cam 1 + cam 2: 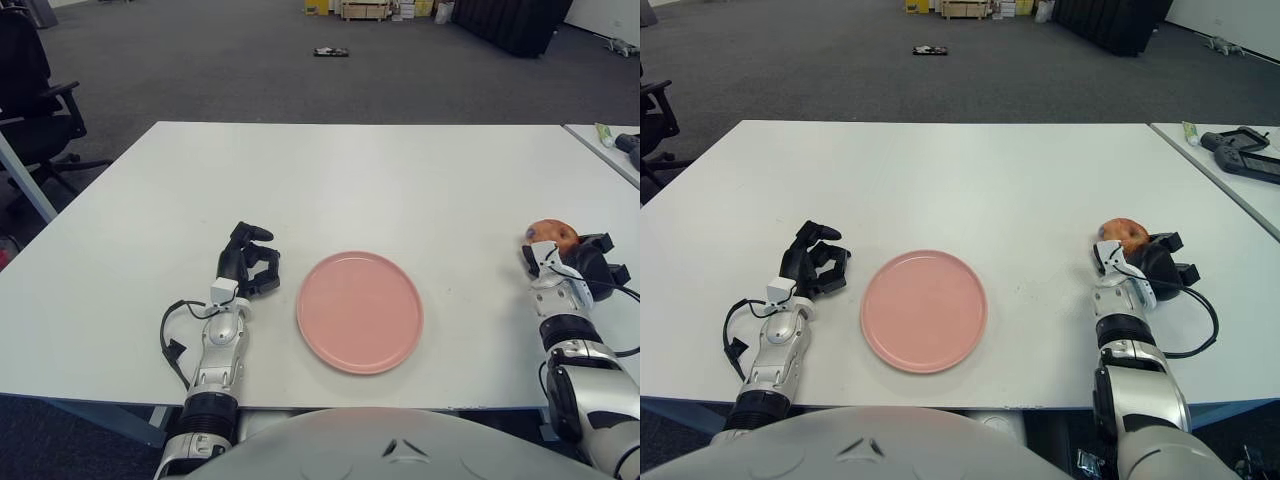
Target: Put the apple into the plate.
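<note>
Apple: we see the round red-and-yellow apple (1125, 234) at the right side of the white rectangular table (350, 170), well apart from the plate and not on it.
Right hand: our right hand (1145, 264) shows directly in front of and beside the apple, its black fingers (1167, 258) curved round the near and right sides of the fruit; we read this as a grasp on the apple, though the contact itself is partly hidden by the wrist.
Apple height: we cannot tell whether the apple sits on the tabletop or is raised just off it.
Plate: the flat round pink plate (345, 350) lies on the table near its front edge, about midway between our two arms, with nothing on it.
Left hand: our left hand (250, 262) shows just to the left of the plate, fingers curled inward and holding nothing.
Left cable: a black cable (172, 330) loops beside the left forearm.
Surroundings: a black office chair (35, 100) stands beyond the table's left edge on the grey carpet.
</note>
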